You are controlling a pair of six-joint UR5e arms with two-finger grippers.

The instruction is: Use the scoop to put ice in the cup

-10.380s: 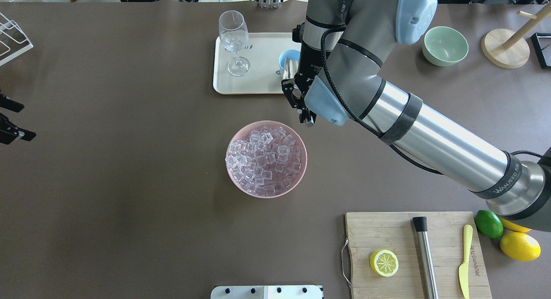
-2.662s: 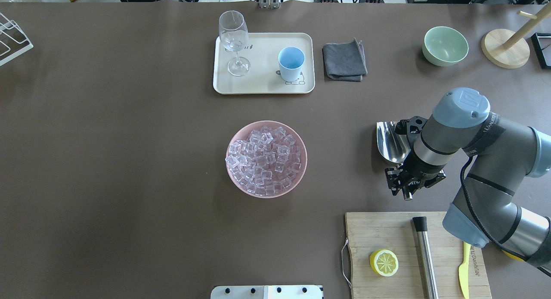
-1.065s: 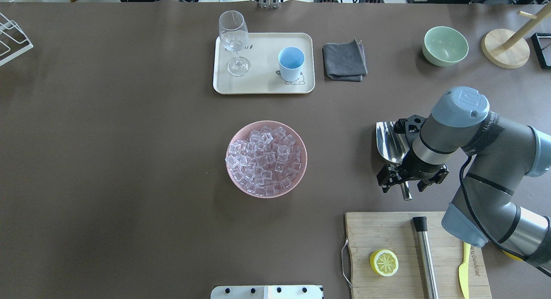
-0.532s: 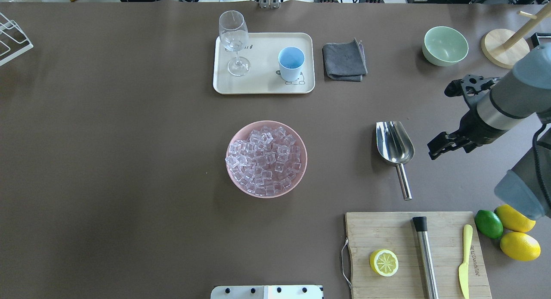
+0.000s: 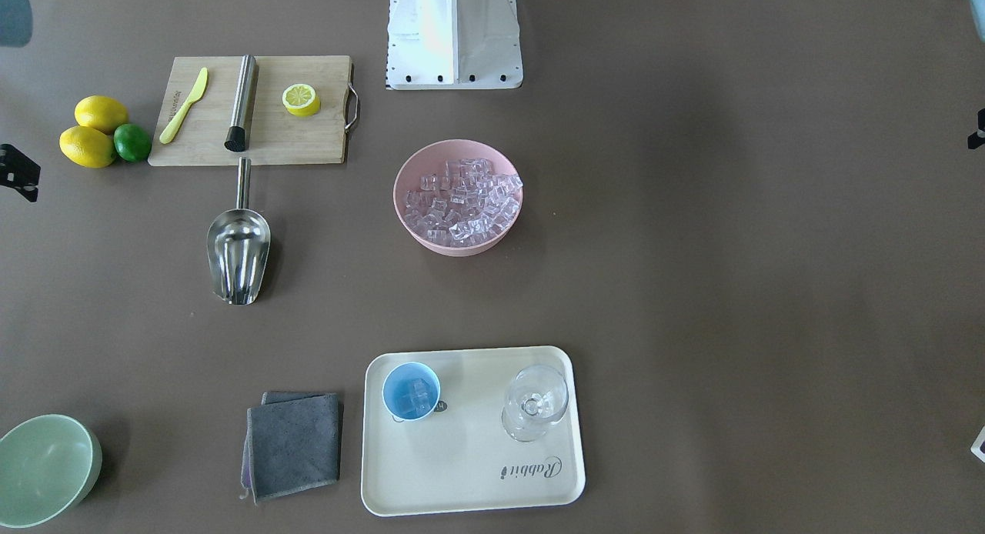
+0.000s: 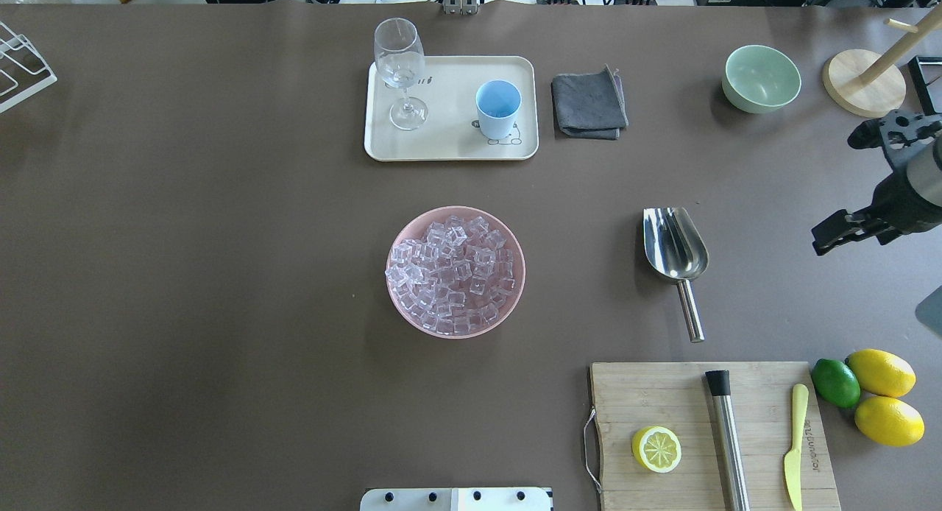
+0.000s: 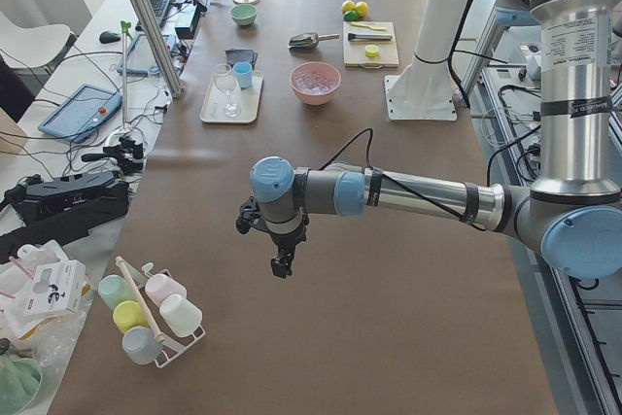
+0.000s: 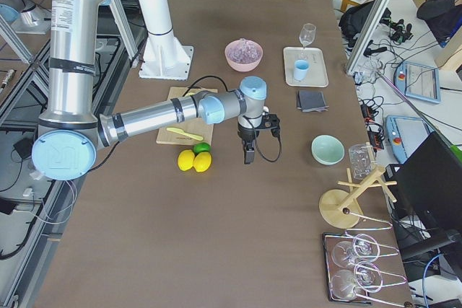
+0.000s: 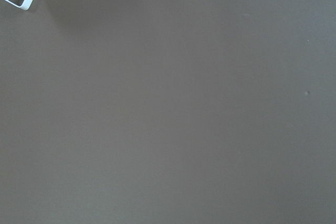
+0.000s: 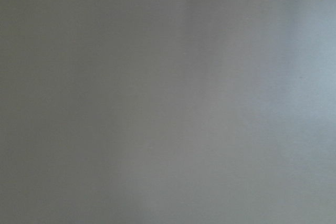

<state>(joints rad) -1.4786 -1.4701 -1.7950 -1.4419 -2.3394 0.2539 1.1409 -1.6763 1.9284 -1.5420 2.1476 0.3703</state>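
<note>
Farthest to the left, the left gripper (image 7: 279, 264) hangs over bare table, well apart from everything. We take it to be parked out of the way, and we cannot tell how its jaws stand.

Next comes the cream rectangular plastic tray (image 6: 449, 132), which seems to serve as the spot for drinkware. The clear stemmed wine glass (image 6: 399, 54) stands upright on its left part, with no cubes in it that we can make out. Nearer the robot, the pink round bowl (image 6: 521, 272) is heaped to the brim with small clear ice cubes (image 6: 452, 275); we judge it to be the supply. On the tray's right part stands the small light-blue handleless cup (image 5: 412, 392), upright, and the front-facing view shows a few cubes lying in it.

Just beside the tray lies a folded grey cloth (image 6: 589, 102), likely for spills.

The shiny steel scoop (image 6: 675, 242) lies on the table, trough up and empty, its handle pointing toward the wooden cutting board (image 6: 633, 393). Nothing grips it. With ice in the cup, we judge it has been set aside as finished with.

The pale green bowl (image 6: 765, 80) sits empty.

At the right edge, the right gripper (image 6: 828, 238) holds nothing; its jaws are wide open.
</note>
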